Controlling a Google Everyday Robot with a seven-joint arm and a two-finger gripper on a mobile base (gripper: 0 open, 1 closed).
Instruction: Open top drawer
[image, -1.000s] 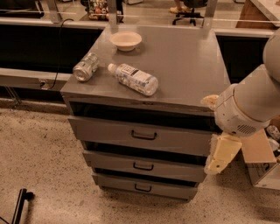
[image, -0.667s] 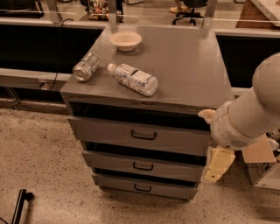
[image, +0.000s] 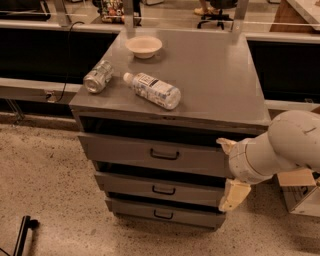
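Grey cabinet surface (image: 215, 75) on a speckled floor; top drawer (image: 125, 150) not yet drawn out.
Bowl (image: 144, 46), bottle (image: 154, 90) and can (image: 98, 76) lie on the surface, out of the way of the work; the top drawer sits directly beneath, its black loop handle (image: 165, 155) at the front's centre, untouched; the gripper (image: 231, 172) hangs at the front's right end, well apart from the handle, presumably staged at drawer height for an approach; its fingers are apart.

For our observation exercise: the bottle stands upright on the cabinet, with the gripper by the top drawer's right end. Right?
No. In the camera view the bottle lies on its side on the cabinet; the gripper is by the right end of the top drawer.
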